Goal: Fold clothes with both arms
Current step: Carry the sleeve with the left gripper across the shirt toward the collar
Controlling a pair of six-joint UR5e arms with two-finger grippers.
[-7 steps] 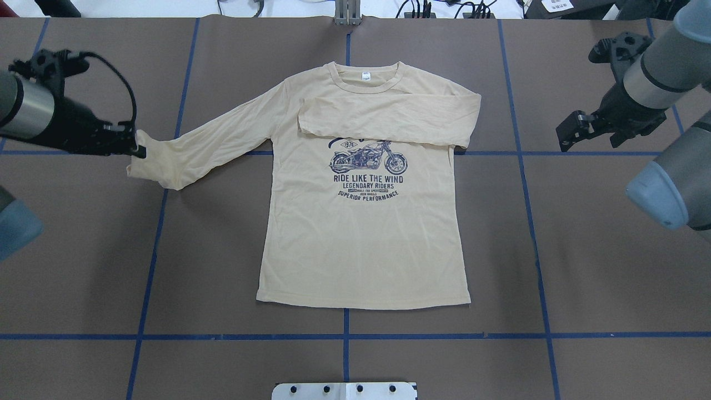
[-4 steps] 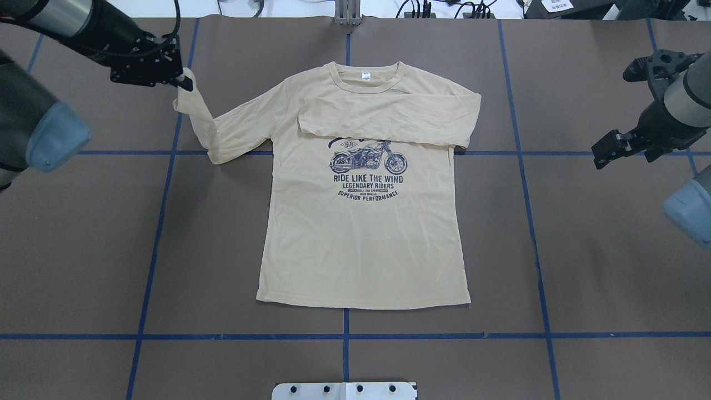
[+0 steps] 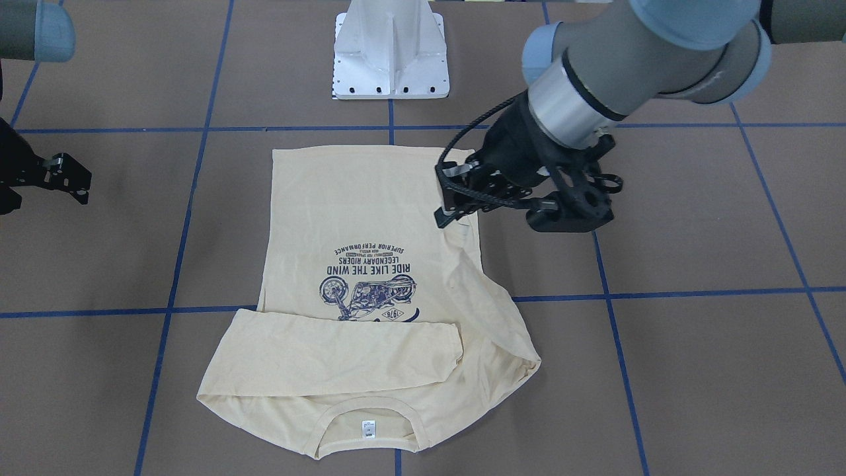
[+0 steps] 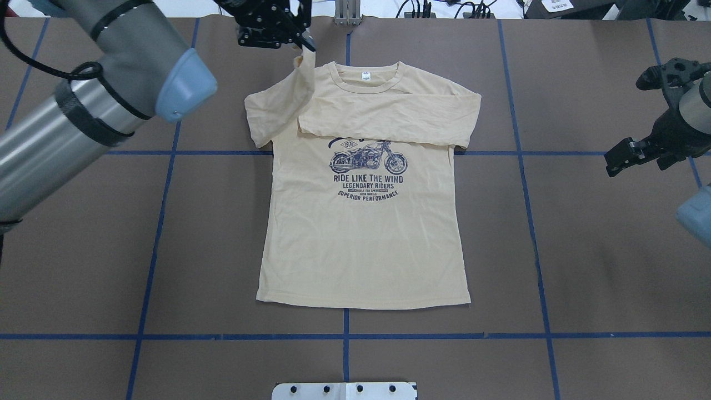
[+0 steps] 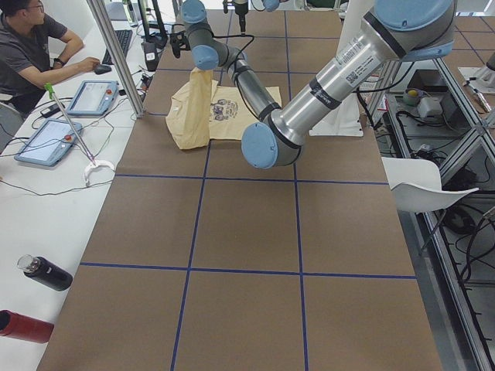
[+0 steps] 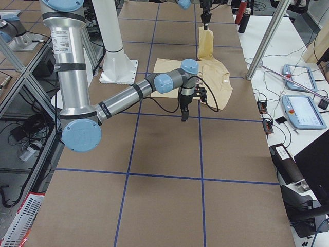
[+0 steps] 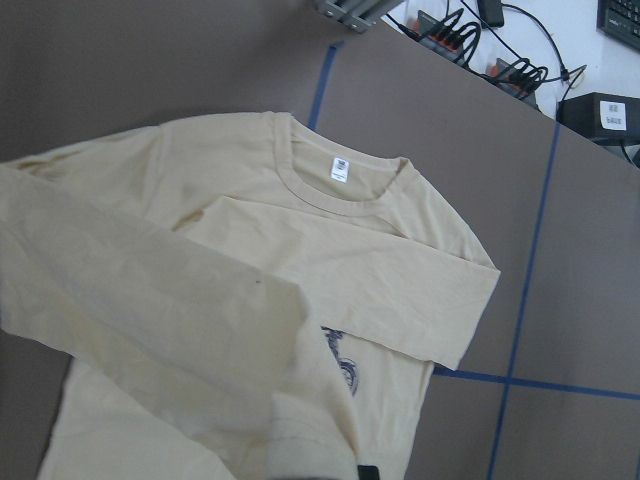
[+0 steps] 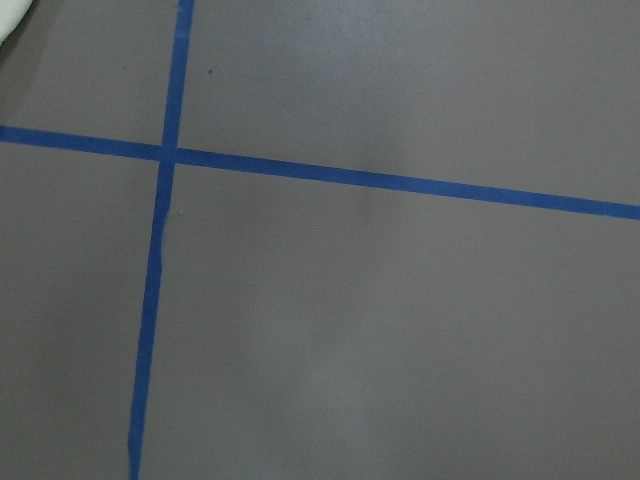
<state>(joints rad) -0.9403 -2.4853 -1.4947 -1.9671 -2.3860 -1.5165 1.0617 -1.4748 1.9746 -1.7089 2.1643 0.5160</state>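
Up high, the left pincer grips the sleeve end of the T-shirt, which lies flat mid-worktop. The right pincer hangs wide and empty, well apart.

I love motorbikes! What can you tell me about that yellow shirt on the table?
The shirt is pale cream-yellow, soft-looking cloth, lying flat, front up, on the brown table. A navy motorbike print is on the chest, and a small white label is in the neck. One long sleeve lies folded across the chest. The left gripper pinches the other sleeve in its fingers, lifted near the collar.
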